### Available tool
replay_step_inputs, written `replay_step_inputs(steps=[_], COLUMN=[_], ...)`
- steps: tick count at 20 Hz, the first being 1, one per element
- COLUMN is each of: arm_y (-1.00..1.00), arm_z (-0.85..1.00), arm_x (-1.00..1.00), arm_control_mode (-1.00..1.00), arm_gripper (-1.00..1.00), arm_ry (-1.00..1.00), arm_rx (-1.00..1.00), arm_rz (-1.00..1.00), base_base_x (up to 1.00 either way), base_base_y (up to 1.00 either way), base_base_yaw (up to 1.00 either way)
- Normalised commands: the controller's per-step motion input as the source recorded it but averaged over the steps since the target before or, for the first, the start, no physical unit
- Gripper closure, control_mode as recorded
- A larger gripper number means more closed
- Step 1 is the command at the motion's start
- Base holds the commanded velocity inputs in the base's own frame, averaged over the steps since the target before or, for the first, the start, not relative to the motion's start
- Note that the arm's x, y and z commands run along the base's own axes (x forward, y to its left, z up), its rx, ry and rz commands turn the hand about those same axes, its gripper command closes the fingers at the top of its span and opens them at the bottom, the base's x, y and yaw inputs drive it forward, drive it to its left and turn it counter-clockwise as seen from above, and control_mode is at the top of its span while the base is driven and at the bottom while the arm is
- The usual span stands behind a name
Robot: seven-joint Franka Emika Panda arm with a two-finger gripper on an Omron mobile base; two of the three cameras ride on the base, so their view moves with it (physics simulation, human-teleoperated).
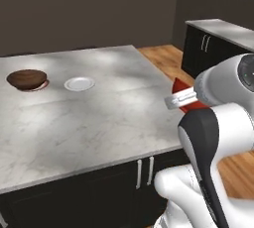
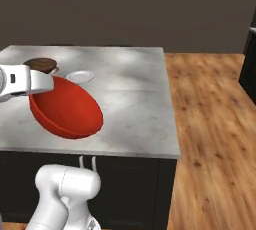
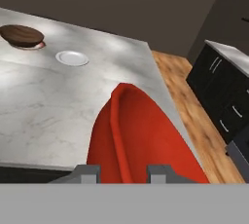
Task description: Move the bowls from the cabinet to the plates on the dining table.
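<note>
In the left base view the brown bowl [image 1: 27, 79] sits at the upper left on a plate whose rim barely shows, far back on the marble table [image 1: 99, 118]. Just to its right lies a second, bare plate [image 1: 79, 84]. At the right edge of that frame, a sliver of the red bowl [image 1: 184, 98] peeks from behind the arm. In the hand view, lower centre, the fingers [image 3: 163, 173] pinch the red bowl's rim, holding it tilted above the table's near edge.
</note>
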Motion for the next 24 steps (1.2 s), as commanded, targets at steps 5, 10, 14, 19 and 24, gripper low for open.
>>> replay_step_inputs(steps=[5,10,14,19,24], arm_y=[0.00,0.00,0.00,0.00,0.00], arm_z=[0.00,0.00,0.00,0.00,0.00], arm_x=[0.00,0.00,0.00,0.00,0.00], arm_control_mode=[1.00,1.00,1.00,1.00,1.00], arm_gripper=[1.00,1.00,1.00,1.00,1.00], arm_ry=[0.00,0.00,0.00,0.00,0.00], arm_rx=[0.00,0.00,0.00,0.00,0.00], arm_rz=[0.00,0.00,0.00,0.00,0.00], base_base_x=[1.00,1.00,1.00,1.00,0.99], base_base_y=[-0.01,0.01,0.06,-0.06,-0.23], base_base_yaw=[0.00,0.20,0.54,0.41,-0.01])
